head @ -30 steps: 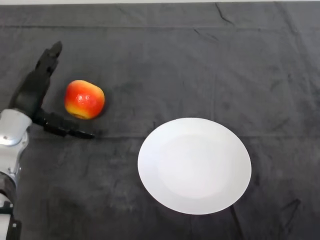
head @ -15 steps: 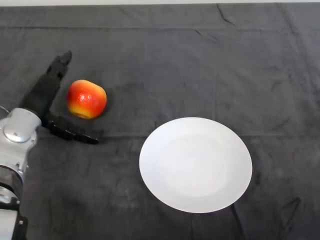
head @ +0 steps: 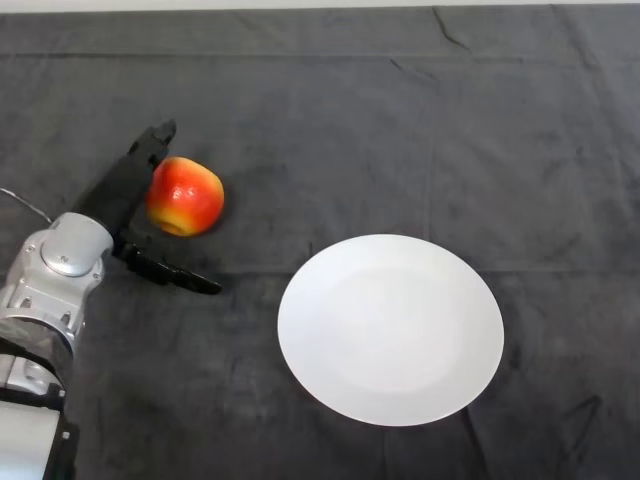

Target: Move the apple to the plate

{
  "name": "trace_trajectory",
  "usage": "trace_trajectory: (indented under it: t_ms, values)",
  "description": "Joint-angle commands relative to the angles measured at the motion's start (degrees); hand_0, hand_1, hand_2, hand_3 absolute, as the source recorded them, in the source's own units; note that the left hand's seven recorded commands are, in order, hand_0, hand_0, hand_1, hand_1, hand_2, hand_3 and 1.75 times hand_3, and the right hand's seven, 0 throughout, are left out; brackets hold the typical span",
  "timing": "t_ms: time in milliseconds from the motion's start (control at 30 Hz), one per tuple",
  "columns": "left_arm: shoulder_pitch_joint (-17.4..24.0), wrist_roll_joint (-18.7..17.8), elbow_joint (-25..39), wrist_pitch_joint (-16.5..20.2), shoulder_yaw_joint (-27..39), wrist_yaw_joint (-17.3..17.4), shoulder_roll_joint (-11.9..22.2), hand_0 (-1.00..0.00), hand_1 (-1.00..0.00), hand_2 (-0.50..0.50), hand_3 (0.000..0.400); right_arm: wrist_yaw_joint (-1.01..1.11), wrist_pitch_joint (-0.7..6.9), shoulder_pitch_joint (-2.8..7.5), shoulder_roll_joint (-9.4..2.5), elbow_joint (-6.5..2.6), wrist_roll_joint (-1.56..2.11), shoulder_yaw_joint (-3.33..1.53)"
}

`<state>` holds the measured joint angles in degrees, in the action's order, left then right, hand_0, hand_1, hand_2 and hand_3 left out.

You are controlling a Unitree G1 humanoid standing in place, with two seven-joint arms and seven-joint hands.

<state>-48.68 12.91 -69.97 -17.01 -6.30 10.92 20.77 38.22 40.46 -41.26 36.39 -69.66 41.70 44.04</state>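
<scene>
A red and yellow apple point(head: 186, 195) sits on the dark cloth at the left. A white plate point(head: 390, 329) lies to its lower right, apart from it. My left hand point(head: 122, 194) is open, with its straight fingers point(head: 150, 148) against the apple's left side and its thumb point(head: 175, 274) stretched out on the cloth just below the apple. The apple sits in the gap between fingers and thumb.
The dark cloth point(head: 400, 130) covers the whole table and has a few creases at the back. My silver-grey wrist point(head: 60, 265) comes in from the lower left.
My left hand has moved to the right and closed in on the apple. The apple has shifted a little to the right with it.
</scene>
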Motion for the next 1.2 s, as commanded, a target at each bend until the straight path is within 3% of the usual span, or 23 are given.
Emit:
trace_trajectory:
  t_ms: [33,300,367,400,700,800,967,1200]
  values:
    - [-2.4,0.7,-1.7,1.0,-0.6,0.8,0.0,-1.00,-0.05,-0.47,0.400,0.19,0.12,-0.69,1.44,0.00,0.68,0.58]
    - [-2.5,0.4,-1.7,2.0,-0.5,1.7,-0.1,-1.00,-0.22,-0.39,0.400,0.19,0.12,-0.69,1.44,0.00,0.68,0.58]
    - [-2.6,0.4,-1.7,2.3,-0.5,1.9,-0.1,-1.00,-0.34,-0.33,0.400,0.19,0.12,-0.69,1.44,0.00,0.68,0.58]
    - [-2.7,0.4,-1.7,2.4,-0.5,2.0,0.0,-1.00,-0.47,-0.26,0.400,0.19,0.12,-0.69,1.44,0.00,0.68,0.58]
    - [-3.8,0.4,-0.7,3.2,-0.5,2.5,0.3,-1.00,-0.72,-0.14,0.400,0.20,0.12,-0.69,1.44,0.00,0.68,0.58]
    - [-4.5,0.4,0.1,3.4,-0.6,2.2,0.2,-1.00,-0.90,-0.05,0.400,0.20,0.12,-0.69,1.44,0.00,0.68,0.58]
    - [-5.1,0.6,2.1,3.2,-0.7,1.2,-0.2,-1.00,-0.98,-0.01,0.400,0.20,0.11,-0.69,1.44,0.01,0.69,0.58]
    - [-5.6,1.1,8.2,3.7,-1.4,-1.0,-1.5,-1.00,-0.99,0.00,0.400,0.18,0.11,-0.67,1.42,0.04,0.69,0.58]
